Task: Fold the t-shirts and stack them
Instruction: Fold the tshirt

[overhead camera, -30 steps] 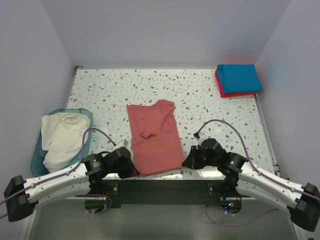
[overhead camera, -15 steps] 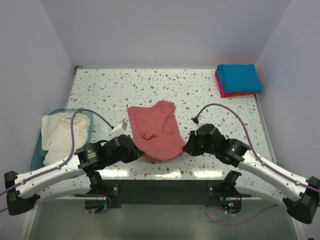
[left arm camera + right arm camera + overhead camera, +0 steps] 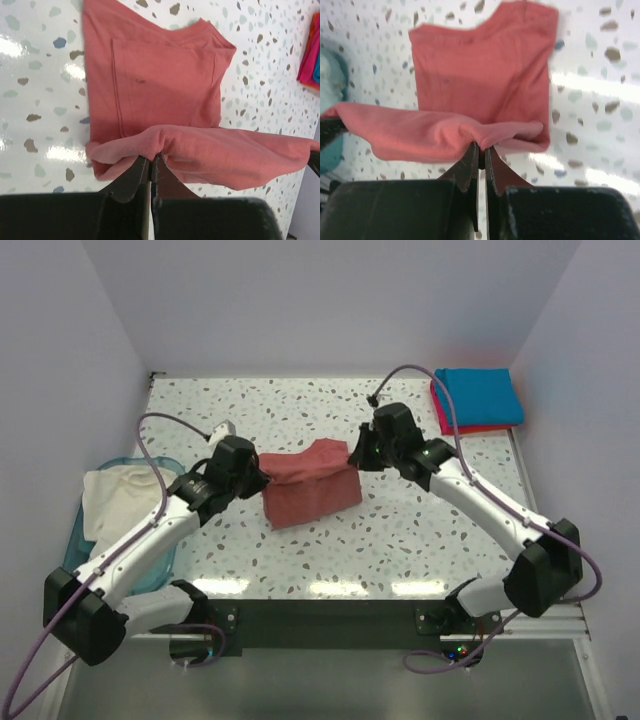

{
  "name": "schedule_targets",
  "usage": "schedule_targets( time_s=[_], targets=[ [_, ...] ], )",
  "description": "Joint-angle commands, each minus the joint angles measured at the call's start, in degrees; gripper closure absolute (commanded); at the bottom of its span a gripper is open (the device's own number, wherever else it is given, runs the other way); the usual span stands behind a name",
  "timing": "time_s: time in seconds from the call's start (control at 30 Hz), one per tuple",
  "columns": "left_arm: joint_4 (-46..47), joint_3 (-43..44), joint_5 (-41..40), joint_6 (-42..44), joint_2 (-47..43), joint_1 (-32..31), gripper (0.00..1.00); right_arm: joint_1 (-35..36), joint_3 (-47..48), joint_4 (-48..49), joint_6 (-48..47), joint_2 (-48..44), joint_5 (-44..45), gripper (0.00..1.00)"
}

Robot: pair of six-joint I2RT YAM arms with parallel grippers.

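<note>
hanging between left gripper (image 3: pixel 151 161), right gripper (image 3: pixel 481 149), t-shirt (image 3: pixel 310 495)

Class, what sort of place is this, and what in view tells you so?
Probably a robot lab cell, not a home: plain walls box in a speckled table, a cabled left arm and right arm work there, with a laundry bin alongside.

You see the brick-red t-shirt (image 3: pixel 310 495) as soft, matt knit cloth. The speckled tabletop (image 3: pixel 420 530) is smooth and glossy, throwing back lamp glare. Left claw (image 3: pixel 150 162) and right claw (image 3: pixel 481 149) look matt black plastic.
</note>
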Motion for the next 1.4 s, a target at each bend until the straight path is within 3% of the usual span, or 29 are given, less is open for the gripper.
schedule_targets(
  time_s=[0.0,0.2,0.3,0.4,0.43,0.53,0.57,0.67,0.73,0.83,0.9,0.93,1.03,1.07,1.1,1.13,1.23,1.37],
  targets=[
    [9.76,2.86,4.45,3.83,5.57,4.75,1.00,-2.64,10.98,3.61,-3.43,7.99,-4.21,1.00],
    [17.40,6.28,8.85,3.83,19.99,13.71,1.00,-7.03,26.54,4.56,-3.78,28.72,-8.88,1.00],
    [20.57,9.62,9.91,4.45,28.34,18.11,1.00,-8.96,35.67,6.23,-3.17,39.51,-11.25,0.94],
    [22.95,13.22,12.45,5.59,36.25,21.89,1.00,-10.46,48.31,3.62,-3.60,49.80,-14.33,0.79],
    [23.91,14.28,13.94,7.24,37.93,23.20,1.00,-10.64,51.69,1.69,-4.56,52.11,-14.07,0.59],
    [24.35,13.42,13.69,8.75,39.09,24.71,0.54,-11.16,58.92,-4.56,-8.78,53.98,-11.26,0.30],
    [25.93,12.45,12.82,9.01,36.91,24.89,0.34,-11.25,58.14,-4.14,-10.01,52.85,-9.60,0.19],
    [27.43,9.90,11.41,9.72,32.77,24.97,0.23,-12.04,46.83,1.12,-10.81,45.30,-9.58,0.13],
    [26.05,9.98,11.23,10.42,31.62,24.89,0.23,-12.13,39.70,4.91,-11.60,42.91,-11.07,0.13],
    [23.67,10.07,9.48,10.86,29.86,23.22,0.30,-12.13,33.63,6.85,-13.89,41.15,-14.32,0.13],
    [22.34,10.42,5.70,11.56,29.07,20.69,0.41,-12.13,29.42,10.00,-15.29,40.44,-15.64,0.13],
    [22.51,10.33,4.82,11.83,29.07,19.89,0.52,-12.13,28.61,10.54,-15.65,40.53,-16.87,0.13],
    [22.69,10.77,3.40,12.18,30.38,18.04,0.70,-12.13,27.99,11.69,-16.70,41.84,-18.11,0.14],
    [22.60,11.03,4.02,12.18,31.86,18.03,0.81,-12.05,28.08,11.69,-16.62,42.28,-18.72,0.15],
    [22.69,11.64,4.46,12.18,32.84,18.03,0.87,-12.13,28.60,11.43,-16.35,42.90,-18.81,0.17],
    [22.78,12.00,4.81,12.35,33.80,18.03,0.95,-12.05,28.87,11.25,-16.18,43.16,-18.81,0.24],
    [23.65,13.49,5.16,12.97,37.23,18.03,1.00,-12.05,28.26,12.38,-13.99,42.20,-18.55,0.47],
    [24.27,16.74,4.99,14.81,42.41,18.47,1.00,-11.52,27.11,15.99,-9.95,41.32,-18.20,0.52]
  ],
)
